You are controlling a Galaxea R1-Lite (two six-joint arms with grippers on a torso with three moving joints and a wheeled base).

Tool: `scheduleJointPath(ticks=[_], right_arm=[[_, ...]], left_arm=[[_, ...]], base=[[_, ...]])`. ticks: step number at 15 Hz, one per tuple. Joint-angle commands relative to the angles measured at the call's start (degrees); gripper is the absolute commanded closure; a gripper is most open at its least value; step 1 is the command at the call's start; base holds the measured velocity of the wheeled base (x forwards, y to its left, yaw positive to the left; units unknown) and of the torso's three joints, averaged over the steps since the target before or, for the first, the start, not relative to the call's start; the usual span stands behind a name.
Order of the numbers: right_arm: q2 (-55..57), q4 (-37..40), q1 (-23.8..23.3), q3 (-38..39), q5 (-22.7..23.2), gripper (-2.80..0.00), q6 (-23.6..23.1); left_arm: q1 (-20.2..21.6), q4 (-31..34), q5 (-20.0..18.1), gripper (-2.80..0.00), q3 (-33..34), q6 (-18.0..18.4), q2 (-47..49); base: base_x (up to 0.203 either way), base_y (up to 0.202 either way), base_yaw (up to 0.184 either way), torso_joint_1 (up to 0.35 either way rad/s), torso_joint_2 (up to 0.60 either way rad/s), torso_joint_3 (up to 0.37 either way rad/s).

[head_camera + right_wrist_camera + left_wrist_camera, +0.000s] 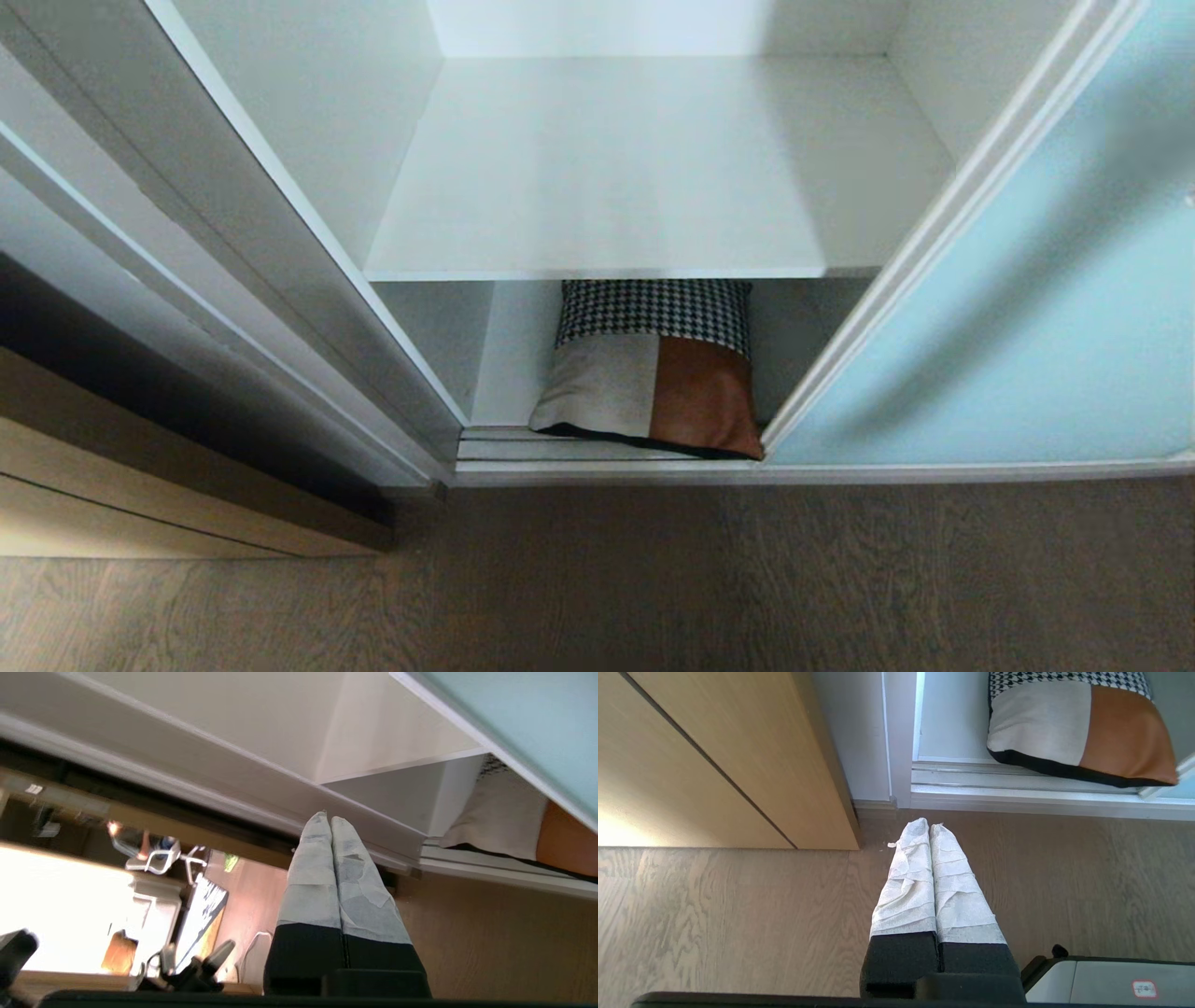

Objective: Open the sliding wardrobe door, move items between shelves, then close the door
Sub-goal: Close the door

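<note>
- The wardrobe compartment is seen open from the head view, with the sliding wardrobe door [1027, 308] pushed over to the right, so its pale aqua panel covers the neighbouring section.
- An upper shelf [635, 168] is shown as a flat white board spanning the compartment; nothing is seen lying on it.
- Under that board, in the bottom space, a cushion [653, 373] is parked: houndstooth at the back, a grey-white patch and a tan-brown patch at the front, black trim along the edge.
- The cushion is laid flat-ish with its long axis running front to back, the front edge poking out over the door track [523, 446] and its right corner touching the door frame.
- The left gripper [929, 826] is held closed, white-wrapped fingers [906, 882] pressed together, pointing down at the wood floor [738, 914] just in front of the wardrobe sill; nothing is gripped.
- The right gripper [330, 820] is also closed and empty, aimed toward the compartment's left frame edge, low near the floor.
- A light wooden panel [714, 751] is seen off to the left of the wardrobe.
</note>
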Motion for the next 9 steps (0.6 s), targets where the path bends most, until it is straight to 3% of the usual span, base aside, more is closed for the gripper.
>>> scheduleJointPath(ticks=[1,9], right_arm=[[-3.2,0.3,0.2,0.7,0.3,0.0,0.4],[-6.1,1.2,1.2,4.3,0.2,0.0,-0.3]], left_arm=[[0.0,0.0,0.0,0.0,0.1,0.0,0.1],[0.0,0.0,0.0,0.0,0.1,0.0,0.1]], base=[[0.0,0.0,0.0,0.0,0.0,0.0],[0.0,0.0,0.0,0.0,0.0,0.0]])
